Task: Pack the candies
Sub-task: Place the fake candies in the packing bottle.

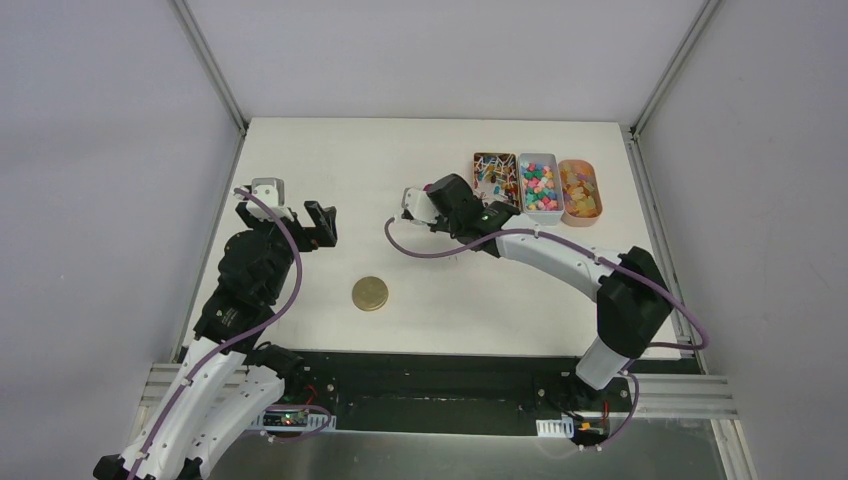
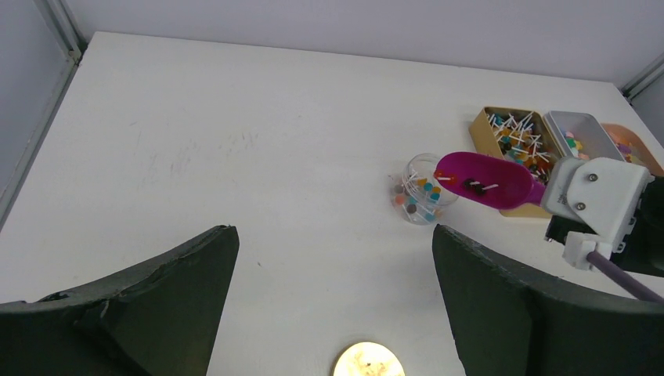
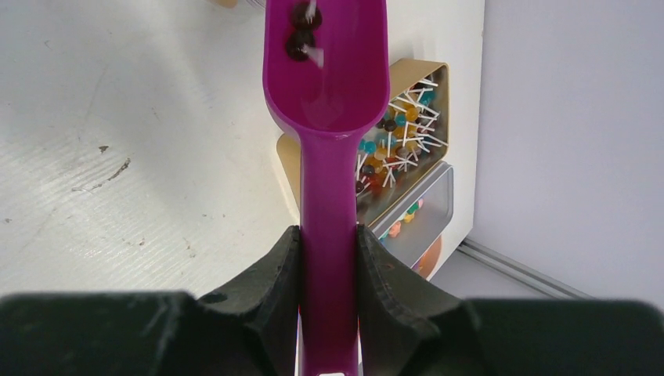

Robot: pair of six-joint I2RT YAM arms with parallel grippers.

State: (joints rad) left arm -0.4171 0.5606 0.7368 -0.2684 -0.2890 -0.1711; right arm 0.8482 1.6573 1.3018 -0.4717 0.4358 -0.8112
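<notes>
— What sat closest to the lens?

— The left tool, its two dark fingers spread wide apart and holding nothing, hanging above the white desk on the left side.

— And to the right of it?

— A round gold lid lay flat on the desk by itself near the front edge, apart from everything else. Further back and right stood a small clear jar, upright, mouth open, with a few candies in mixed colours at the bottom.

— Where was the scoop?

— The magenta scoop hung over the jar's right side, its front lip at the mouth. I couldn't tell if it touched the rim. Two dark lollipops with white sticks lay in its bowl.

— Who held it?

— The right tool, clenched on the scoop's handle, one finger on either side, the bowl pointing away from the wrist.

— And the other sweets?

— At the desk's far right, three containers stood side by side, touching. The gold tin on the left held a tangle of lollipops. The clear box in the middle held pastel pieces in pink, green and blue. The orange tub on the right held orange-amber pieces.
</notes>
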